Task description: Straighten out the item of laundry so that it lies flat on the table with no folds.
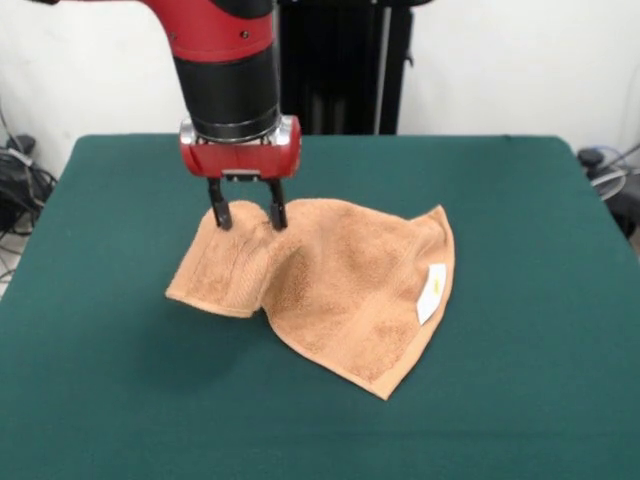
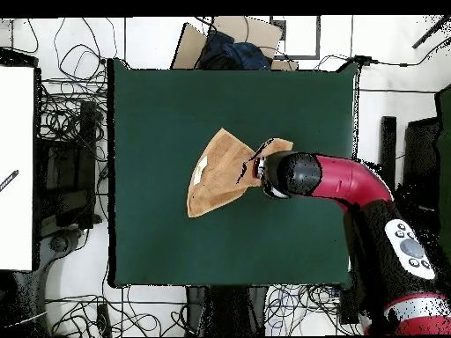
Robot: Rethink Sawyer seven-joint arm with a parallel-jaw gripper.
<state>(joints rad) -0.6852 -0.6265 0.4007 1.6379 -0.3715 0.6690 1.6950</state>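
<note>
- One towel (image 1: 340,285) lies on the green desk (image 1: 520,200), mostly beside and in front of the pincer (image 1: 248,214).
- The pincer pinches a raised bit of the towel's edge between its two black fingers (image 1: 219,213).
- Part of the towel under the pincer is folded over.
- The towel looks soft, light and floppy.
- A corner near the white label (image 1: 432,292) might be a good spot to pull.

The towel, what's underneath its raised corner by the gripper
The towel lies on the green table. Its left corner is raised at the gripper, folded over itself; whatever lies beneath that fold is hidden.
</note>
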